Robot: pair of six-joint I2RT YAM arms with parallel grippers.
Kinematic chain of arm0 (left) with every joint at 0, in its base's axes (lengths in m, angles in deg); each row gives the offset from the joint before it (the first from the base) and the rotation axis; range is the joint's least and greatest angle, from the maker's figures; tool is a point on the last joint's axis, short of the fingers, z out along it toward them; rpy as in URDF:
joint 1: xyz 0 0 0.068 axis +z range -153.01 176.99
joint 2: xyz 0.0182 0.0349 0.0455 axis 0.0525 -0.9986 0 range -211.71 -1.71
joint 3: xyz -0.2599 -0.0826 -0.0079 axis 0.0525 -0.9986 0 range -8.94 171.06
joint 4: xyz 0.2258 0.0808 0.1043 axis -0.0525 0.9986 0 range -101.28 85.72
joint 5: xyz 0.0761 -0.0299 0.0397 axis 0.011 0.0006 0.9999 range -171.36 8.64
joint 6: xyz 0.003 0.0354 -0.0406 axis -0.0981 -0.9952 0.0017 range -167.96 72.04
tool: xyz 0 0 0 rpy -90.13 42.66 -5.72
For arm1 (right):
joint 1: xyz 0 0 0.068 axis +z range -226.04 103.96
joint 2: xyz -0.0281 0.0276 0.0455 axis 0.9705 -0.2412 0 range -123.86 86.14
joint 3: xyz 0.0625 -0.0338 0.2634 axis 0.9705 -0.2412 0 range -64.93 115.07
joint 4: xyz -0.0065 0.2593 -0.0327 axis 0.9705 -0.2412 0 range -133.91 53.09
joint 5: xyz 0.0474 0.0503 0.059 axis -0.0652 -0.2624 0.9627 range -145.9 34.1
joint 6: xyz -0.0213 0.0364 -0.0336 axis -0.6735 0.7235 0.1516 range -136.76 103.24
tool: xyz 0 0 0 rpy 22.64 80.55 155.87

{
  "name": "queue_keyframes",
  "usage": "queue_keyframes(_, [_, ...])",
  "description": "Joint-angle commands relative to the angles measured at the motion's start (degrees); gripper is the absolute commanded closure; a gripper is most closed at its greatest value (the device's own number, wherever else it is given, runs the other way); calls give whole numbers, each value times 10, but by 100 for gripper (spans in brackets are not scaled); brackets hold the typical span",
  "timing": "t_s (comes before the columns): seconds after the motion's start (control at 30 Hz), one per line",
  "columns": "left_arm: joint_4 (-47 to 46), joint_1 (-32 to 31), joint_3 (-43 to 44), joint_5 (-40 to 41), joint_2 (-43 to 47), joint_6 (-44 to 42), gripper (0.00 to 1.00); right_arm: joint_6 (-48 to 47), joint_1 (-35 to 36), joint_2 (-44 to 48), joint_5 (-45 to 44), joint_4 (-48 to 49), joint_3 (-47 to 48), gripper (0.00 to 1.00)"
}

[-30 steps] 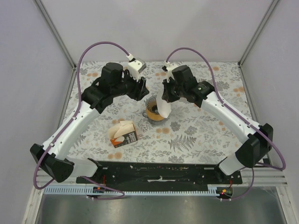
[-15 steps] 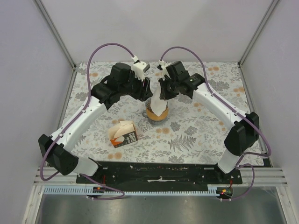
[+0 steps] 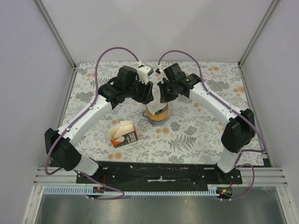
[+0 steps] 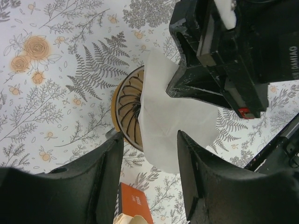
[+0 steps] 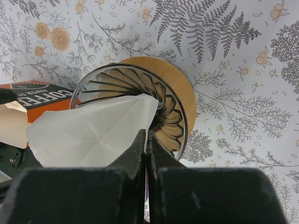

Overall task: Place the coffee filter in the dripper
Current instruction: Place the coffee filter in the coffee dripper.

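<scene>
Caught mid-placement: clamped the coffee filter (image 5: 93, 126) flat in the closed right gripper (image 5: 145, 137), paper lying across the dripper (image 5: 174, 116) from its 8 o'clock side in the right wrist view, not yet seated in the cone. Held the left gripper (image 4: 149, 135) spread open just beside the dripper, gripping nothing. Likely needed next: close the left gripper on the filter's free side, then release it from the right gripper.

There was one white paper cone filter (image 4: 173, 116), one dark wire cone dripper (image 5: 163, 100), one flat tan ring (image 5: 187, 92) and one orange, white and black carton (image 3: 124, 134). There were two black grippers: the left gripper (image 4: 148, 140) and the right gripper (image 5: 147, 137).
</scene>
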Motion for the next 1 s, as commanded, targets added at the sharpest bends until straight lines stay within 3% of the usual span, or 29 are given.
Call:
queue_keyframes(0.0, [-6,-3,-9,27,-28,-3,45,-15,-1,-8,18,-3,17,100])
queue_keyframes(0.07, [-4,-3,1,42,-43,-16,48,-19,-1,-10,23,-2,14,100])
queue_keyframes(0.2, [0,-3,26,52,-73,-25,70,-29,-2,-14,32,-2,15,100])
queue_keyframes(0.43, [-1,-3,-15,18,-75,11,97,-48,-4,-27,39,3,19,100])
queue_keyframes(0.5, [-5,-3,-23,22,-75,19,98,-53,-4,-27,40,8,21,100])
queue_keyframes(0.73, [-9,-3,-12,32,-79,31,98,-74,-7,21,33,47,12,67])
queue_keyframes(0.97, [-8,-3,-18,32,-79,30,98,-103,-13,86,9,69,-17,54])
